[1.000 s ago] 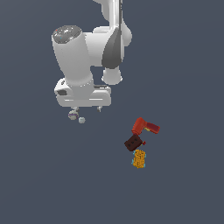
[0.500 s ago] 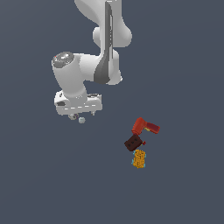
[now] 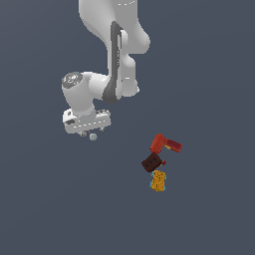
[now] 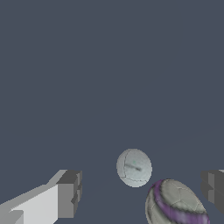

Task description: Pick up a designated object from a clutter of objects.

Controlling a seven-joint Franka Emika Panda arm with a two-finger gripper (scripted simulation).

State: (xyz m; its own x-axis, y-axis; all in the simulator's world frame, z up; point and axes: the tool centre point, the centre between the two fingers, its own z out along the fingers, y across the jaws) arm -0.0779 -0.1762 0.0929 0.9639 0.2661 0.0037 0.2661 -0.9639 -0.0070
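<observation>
The designated object (image 4: 134,167) is a small plain pale ball lying between my gripper's (image 4: 141,190) spread fingers. One finger (image 4: 70,193) stands on one side and the other finger (image 4: 213,188) on the far side, neither touching it. A grey ball with purple markings (image 4: 175,204) lies right beside it, also inside the gap. In the exterior view the gripper (image 3: 88,130) hangs low, with the pale ball (image 3: 93,136) showing just under the hand. The marked ball is mostly hidden there. The gripper is open and holds nothing.
The other clutter sits well off toward the exterior view's right: a red power drill (image 3: 164,144), a dark brown box (image 3: 152,162) touching it, and an orange-yellow textured block (image 3: 159,181) with a blue edge just below the box.
The hand has come down over the two balls and shifted slightly toward the exterior view's left. The marked ball, visible earlier, is now mostly covered by the hand in the exterior view.
</observation>
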